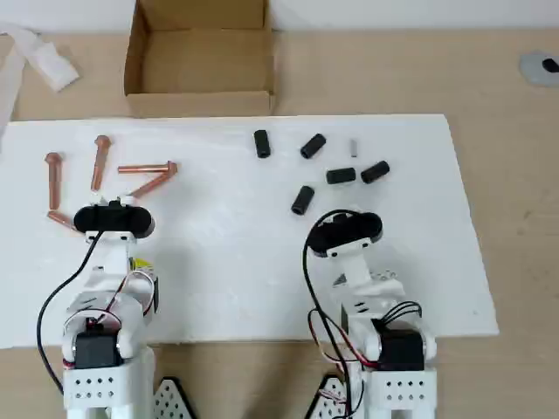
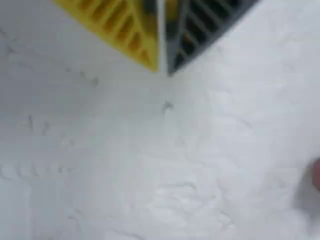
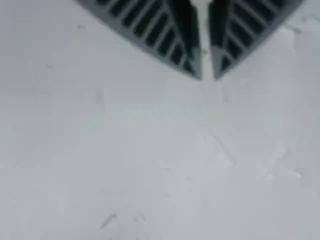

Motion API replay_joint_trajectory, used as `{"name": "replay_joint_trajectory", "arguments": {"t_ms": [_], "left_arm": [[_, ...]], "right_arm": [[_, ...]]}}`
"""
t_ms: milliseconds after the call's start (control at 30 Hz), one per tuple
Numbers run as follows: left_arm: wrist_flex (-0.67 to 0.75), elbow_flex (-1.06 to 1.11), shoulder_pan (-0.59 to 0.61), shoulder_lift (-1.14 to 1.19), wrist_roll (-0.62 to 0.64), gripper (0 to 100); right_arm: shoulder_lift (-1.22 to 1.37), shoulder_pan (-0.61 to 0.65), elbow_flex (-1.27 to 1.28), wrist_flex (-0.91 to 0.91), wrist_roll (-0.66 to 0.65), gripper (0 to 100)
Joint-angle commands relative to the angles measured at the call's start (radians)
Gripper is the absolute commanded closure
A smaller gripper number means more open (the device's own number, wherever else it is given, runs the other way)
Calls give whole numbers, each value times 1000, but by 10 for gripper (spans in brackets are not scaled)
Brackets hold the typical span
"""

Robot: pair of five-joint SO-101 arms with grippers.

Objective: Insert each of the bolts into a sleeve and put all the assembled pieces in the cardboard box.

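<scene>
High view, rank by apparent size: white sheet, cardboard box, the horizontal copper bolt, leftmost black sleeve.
1. white sheet
2. cardboard box
3. horizontal copper bolt
4. leftmost black sleeve
All four sit at table level and the gaps are wide, so camera nearness shouldn't change the order.

Copper bolts [image 1: 99,163], black sleeves [image 1: 341,176], left hand [image 2: 162,70] seemingly yellow-grey
</scene>
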State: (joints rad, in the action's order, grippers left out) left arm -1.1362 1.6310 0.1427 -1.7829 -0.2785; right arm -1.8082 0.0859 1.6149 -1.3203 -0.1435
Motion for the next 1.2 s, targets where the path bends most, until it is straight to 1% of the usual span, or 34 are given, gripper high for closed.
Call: {"name": "replay_joint_trajectory", "arguments": {"t_ms": [0, 867, 1167], "left_arm": [[18, -2, 6, 1, -3, 994], [18, -2, 6, 1, -3, 994], [18, -2, 6, 1, -3, 994]], "right_arm": [[-93, -15, 1, 17, 2, 990], [-93, -15, 1, 17, 2, 990], [-93, 13, 1, 21, 3, 989]]}}
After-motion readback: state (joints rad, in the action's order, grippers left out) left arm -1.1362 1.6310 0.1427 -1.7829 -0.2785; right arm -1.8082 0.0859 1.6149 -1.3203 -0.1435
